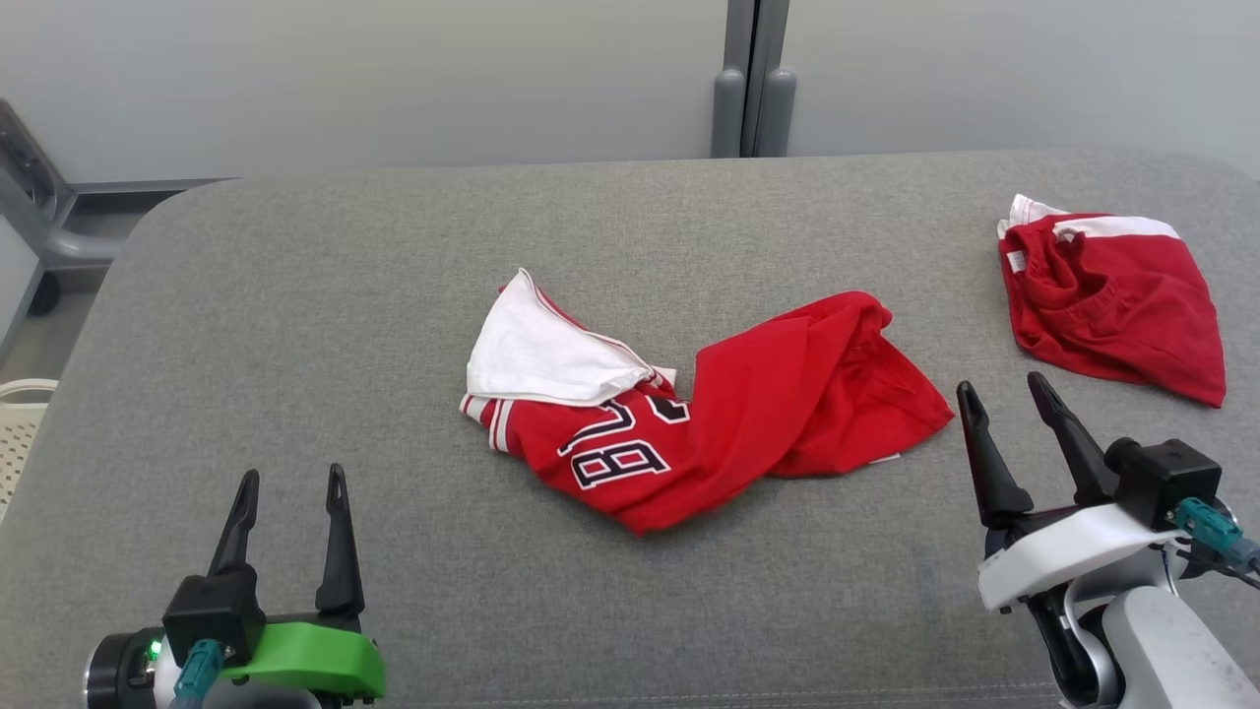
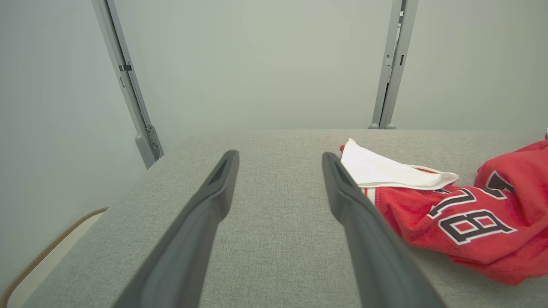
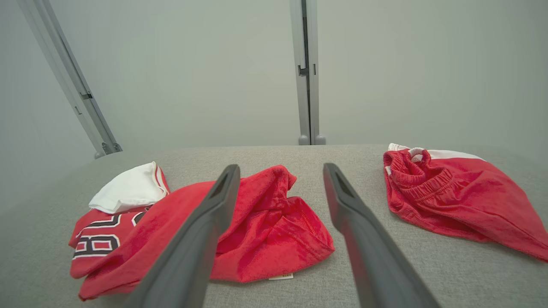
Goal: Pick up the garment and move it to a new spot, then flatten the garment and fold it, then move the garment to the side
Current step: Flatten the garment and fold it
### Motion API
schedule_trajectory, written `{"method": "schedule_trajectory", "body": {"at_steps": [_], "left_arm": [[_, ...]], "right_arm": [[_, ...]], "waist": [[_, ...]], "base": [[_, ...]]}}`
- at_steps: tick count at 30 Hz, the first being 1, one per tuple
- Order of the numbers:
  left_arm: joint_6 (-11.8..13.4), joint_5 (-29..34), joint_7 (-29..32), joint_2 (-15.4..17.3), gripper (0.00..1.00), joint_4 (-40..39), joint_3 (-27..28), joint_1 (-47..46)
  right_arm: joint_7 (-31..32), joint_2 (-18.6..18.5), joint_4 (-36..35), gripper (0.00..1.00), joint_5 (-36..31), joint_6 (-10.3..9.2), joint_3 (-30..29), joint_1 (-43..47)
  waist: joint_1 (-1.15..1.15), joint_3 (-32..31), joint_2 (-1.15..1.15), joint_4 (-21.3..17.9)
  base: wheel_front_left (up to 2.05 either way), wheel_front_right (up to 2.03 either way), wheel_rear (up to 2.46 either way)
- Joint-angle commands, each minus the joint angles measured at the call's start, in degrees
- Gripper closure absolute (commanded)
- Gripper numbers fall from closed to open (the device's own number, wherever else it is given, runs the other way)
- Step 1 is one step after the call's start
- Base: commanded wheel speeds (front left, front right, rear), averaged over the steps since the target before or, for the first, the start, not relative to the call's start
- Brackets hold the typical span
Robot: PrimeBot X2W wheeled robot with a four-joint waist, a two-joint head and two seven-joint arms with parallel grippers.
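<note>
**Now both pincers stand apart, jersey crumpled mid-counter**

Seen from the head, the red numbered jersey (image 1: 709, 414) lies bunched in the middle of the grey padded counter (image 1: 295, 295). Its long axis runs across the robot, white at the left end and red hem at the right. The left pincer (image 1: 293, 476) hovers low at the near left with its fingers spread and nothing between them, well apart from the cloth. The right pincer (image 1: 1002, 384) is likewise spread and empty. It sits just beside the hem end, so the right arm is the nearer one. Red shorts (image 1: 1112, 295) lie apart at the far right.

Along the left wrist, the left pincer (image 2: 279, 155) points at bare counter. The jersey (image 2: 462, 222) lies off to its right, number side up.

Along the right wrist, the right pincer (image 3: 280, 167) looks straight over the hem folds of the jersey (image 3: 274, 231), which lie ahead and slightly left. The shorts (image 3: 454, 201) are to its right.

By my reading the jersey is the piece to lift, and nothing is grasped yet. A short reach ahead and left would bring the right pincer onto the hem.
</note>
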Motion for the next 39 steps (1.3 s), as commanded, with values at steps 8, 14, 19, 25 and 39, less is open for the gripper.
{"method": "schedule_trajectory", "body": {"at_steps": [8, 14, 19, 25, 39], "left_arm": [[0.4, 0.6, -0.1, 1.3, 0.00, 4.3, 1.2, 0.8], [-2.2, -0.6, -0.1, 1.0, 0.00, 5.7, -0.1, -0.9], [-4.1, -0.7, -0.1, 1.8, 0.00, 10.7, -2.1, -4.0], [-5.2, -1.3, -0.1, 2.8, 0.00, 17.3, -4.4, -9.0], [-5.7, -7.1, -0.1, 6.3, 0.00, 31.2, -10.3, -19.7]], "right_arm": [[-0.2, 0.9, 0.0, 0.00, -1.7, -0.02, 0.0, 0.9], [-0.2, 1.0, 0.5, 0.00, -1.8, -0.02, 1.2, 0.1], [-0.2, 0.5, 1.1, 0.00, -1.1, -0.02, 2.1, -0.8], [-0.1, 0.3, 1.5, 0.00, -0.6, -0.02, 3.1, -2.2], [-0.1, 0.4, 1.6, 0.00, -0.5, -0.02, 2.7, -4.7]], "waist": [[0.00, -0.4, 0.00, -1.0], [0.00, -0.2, 0.00, -2.4], [0.00, 0.6, 0.00, -4.5], [0.00, 2.3, 0.00, -7.6], [0.00, 7.9, 0.00, -13.4]], "base": [[0.00, 0.00, 0.00], [0.00, 0.00, 0.00], [0.00, 0.00, 0.00], [0.00, 0.00, 0.00], [0.00, 0.00, 0.00]]}}
